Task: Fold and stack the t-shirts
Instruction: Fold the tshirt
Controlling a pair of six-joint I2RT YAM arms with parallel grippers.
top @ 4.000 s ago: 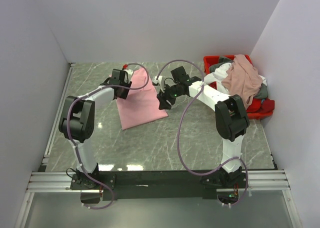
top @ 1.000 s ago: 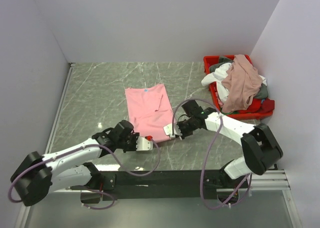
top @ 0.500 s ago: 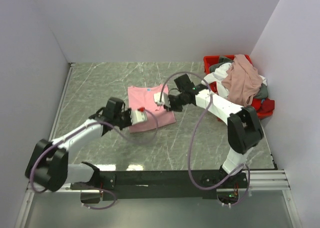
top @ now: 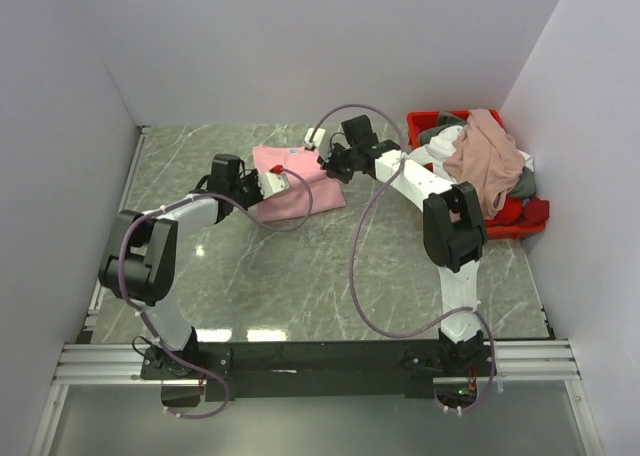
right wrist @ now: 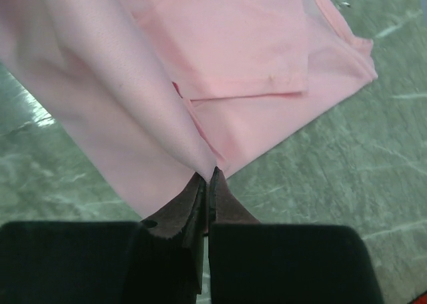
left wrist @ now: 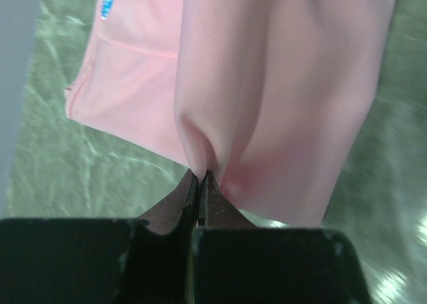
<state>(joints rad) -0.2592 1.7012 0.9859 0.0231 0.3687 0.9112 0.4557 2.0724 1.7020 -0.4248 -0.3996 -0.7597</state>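
T-shirt (left wrist: 267, 84) within left pincer (left wrist: 201, 183), right pincer (right wrist: 208, 179).

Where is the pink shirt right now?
In the top view the pink shirt lies toward the back of the table, left of the red bin, pinched by the left gripper and the right gripper.

Inside a robotics lab's test cell. Boxed in on three sides by plain white panels (top: 300, 46), floored with a grey-green marbled tabletop (top: 260, 276), fronted by an aluminium rail (top: 100, 361) carrying a left arm (top: 190, 211) and a right arm (top: 415, 181) in white and black, looped with purple cables (top: 358, 266). At the right wall, a red plastic bin (top: 420, 124) heaped with t-shirts (top: 485, 161).
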